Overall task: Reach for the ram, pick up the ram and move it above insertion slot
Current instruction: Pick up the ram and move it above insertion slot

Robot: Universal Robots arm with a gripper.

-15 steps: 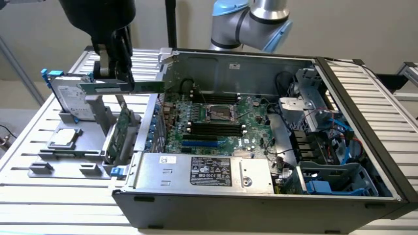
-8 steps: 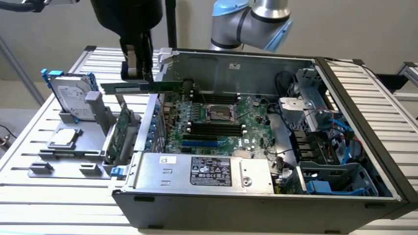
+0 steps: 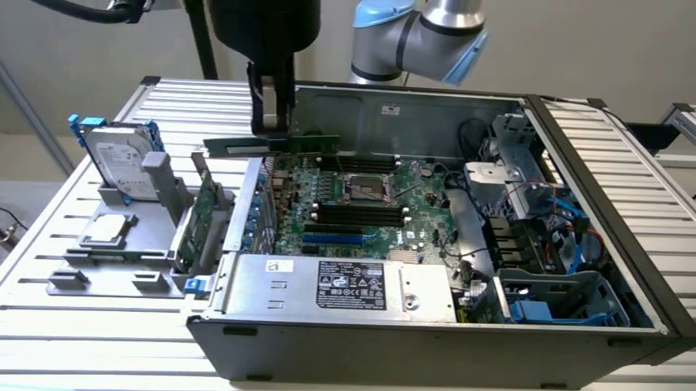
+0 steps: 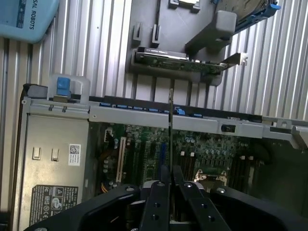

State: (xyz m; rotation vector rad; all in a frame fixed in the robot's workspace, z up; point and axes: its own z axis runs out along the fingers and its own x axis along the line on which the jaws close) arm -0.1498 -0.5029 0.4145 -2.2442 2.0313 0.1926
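My gripper (image 3: 274, 129) hangs from the dark wrist at the top of the exterior view, shut on the ram (image 3: 310, 144). The ram is a long thin green stick held level in the air, over the far left part of the open computer case (image 3: 566, 147). The black memory slots (image 3: 359, 213) lie on the motherboard, nearer the camera and lower than the ram. In the wrist view the ram (image 4: 170, 120) is edge-on, a thin dark line running out from between the fingers of my gripper (image 4: 170, 182) over the case wall and motherboard.
A silver hard drive with blue rails (image 3: 117, 163) and a green expansion card (image 3: 202, 213) stand in a grey holder on the exterior view's left. The power supply (image 3: 348, 285) fills the case front. Cables and a drive cage (image 3: 533, 236) crowd the right side.
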